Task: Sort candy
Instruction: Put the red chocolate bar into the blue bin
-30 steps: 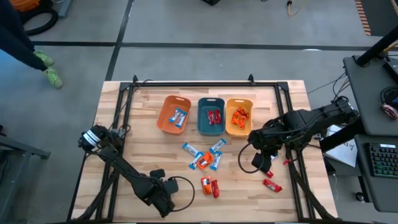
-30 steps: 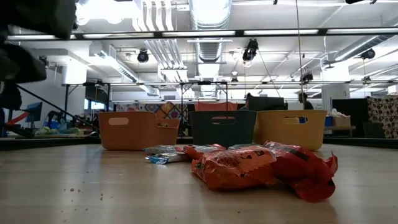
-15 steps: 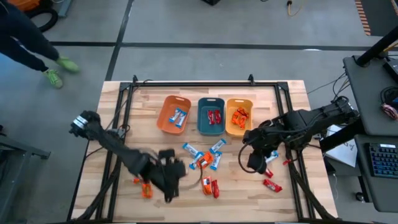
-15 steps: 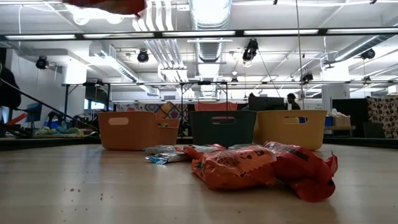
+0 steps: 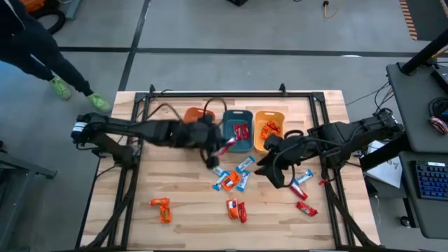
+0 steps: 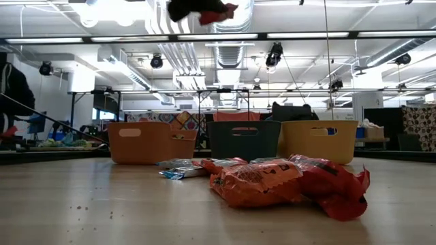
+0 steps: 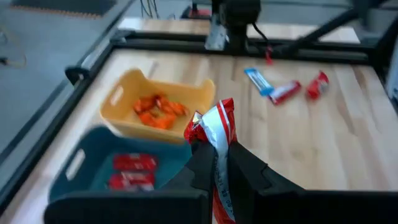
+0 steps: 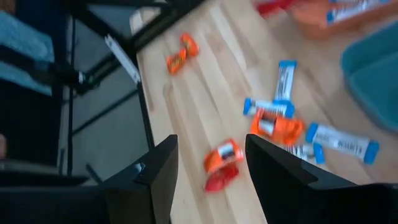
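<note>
The left gripper (image 5: 222, 145), which swung up from the desk's (image 5: 175, 189) 7 o'clock corner, now holds a red candy (image 7: 216, 130) clamped beside the teal bin (image 5: 238, 131). The right gripper (image 5: 274, 170), fingers apart, has shifted toward the candy cluster (image 5: 231, 178) at centre.

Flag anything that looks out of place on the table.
Two orange wrapped candies lie together near the table's front left, far from the loose cluster at the centre. Two red wrapped candies sit off by the right edge. The bins stand upright, side by side; nothing looks spilled or damaged.
</note>
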Controlling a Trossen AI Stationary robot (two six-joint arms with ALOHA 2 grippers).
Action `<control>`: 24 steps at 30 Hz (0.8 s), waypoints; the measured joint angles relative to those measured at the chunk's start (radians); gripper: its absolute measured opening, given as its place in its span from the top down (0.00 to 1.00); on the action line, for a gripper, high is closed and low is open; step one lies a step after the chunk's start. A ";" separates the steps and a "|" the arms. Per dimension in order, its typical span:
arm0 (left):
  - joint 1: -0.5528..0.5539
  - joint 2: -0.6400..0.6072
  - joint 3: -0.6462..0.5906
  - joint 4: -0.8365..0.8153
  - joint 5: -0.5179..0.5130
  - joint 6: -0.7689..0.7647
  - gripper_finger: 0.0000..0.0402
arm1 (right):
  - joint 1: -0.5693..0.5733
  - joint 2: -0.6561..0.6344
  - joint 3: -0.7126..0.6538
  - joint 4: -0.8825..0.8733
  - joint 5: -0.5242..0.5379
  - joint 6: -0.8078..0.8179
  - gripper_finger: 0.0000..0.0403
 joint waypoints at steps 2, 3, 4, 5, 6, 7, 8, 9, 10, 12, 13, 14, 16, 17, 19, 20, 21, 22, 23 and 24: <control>0.051 0.014 -0.025 0.061 0.043 0.039 0.99 | -0.001 0.000 0.000 0.023 0.029 -0.006 0.56; 0.075 0.022 -0.042 0.092 0.066 0.058 0.99 | -0.004 0.000 0.000 0.032 0.040 -0.006 0.56; 0.099 0.031 -0.057 0.121 0.092 0.070 0.99 | -0.006 0.000 0.000 0.041 0.049 -0.005 0.56; 0.122 0.038 -0.072 0.141 0.117 0.080 0.99 | -0.008 0.000 0.000 0.048 0.052 -0.003 0.56; 0.144 0.043 -0.088 0.155 0.142 0.087 0.99 | -0.010 0.000 0.000 0.055 0.056 -0.002 0.56; 0.166 0.049 -0.104 0.174 0.166 0.091 0.99 | -0.010 0.000 0.000 0.061 0.064 0.001 0.56; 0.186 0.053 -0.120 0.203 0.185 0.093 0.99 | -0.010 0.000 0.000 0.061 0.076 0.002 0.56; 0.204 0.057 -0.134 0.220 0.197 0.094 0.99 | -0.010 0.000 0.000 0.060 0.088 0.006 0.56; 0.219 0.061 -0.147 0.226 0.205 0.097 0.99 | -0.010 0.000 0.000 0.061 0.100 0.012 0.56; 0.245 0.073 -0.169 0.262 0.216 0.107 0.99 | -0.010 0.000 0.000 0.062 0.111 0.021 0.56; 0.255 0.076 -0.182 0.275 0.219 0.115 0.99 | -0.010 0.000 0.000 0.067 0.115 0.021 0.56; 0.264 0.081 -0.193 0.284 0.220 0.121 0.99 | -0.010 0.000 0.000 0.073 0.125 0.021 0.56; 0.282 0.092 -0.205 0.316 0.222 0.127 0.99 | -0.010 0.000 0.000 0.077 0.133 0.023 0.56; 0.290 0.100 -0.211 0.319 0.222 0.133 0.99 | -0.010 0.000 0.000 0.077 0.138 0.025 0.56; 0.301 0.121 -0.213 0.320 0.222 0.145 0.99 | -0.010 0.000 0.000 0.080 0.154 0.034 0.56; 0.306 0.131 -0.213 0.320 0.222 0.147 0.99 | -0.010 0.000 0.000 0.080 0.155 0.037 0.56; 0.310 0.142 -0.212 0.321 0.222 0.147 0.98 | -0.010 0.000 0.000 0.081 0.156 0.041 0.56; 0.312 0.156 -0.207 0.325 0.222 0.147 0.98 | -0.010 0.000 0.000 0.081 0.156 0.046 0.56; 0.314 0.167 -0.201 0.333 0.222 0.146 0.97 | -0.010 0.000 0.000 0.081 0.157 0.047 0.56; 0.315 0.181 -0.197 0.330 0.222 0.146 0.96 | -0.010 0.000 0.000 0.081 0.157 0.050 0.56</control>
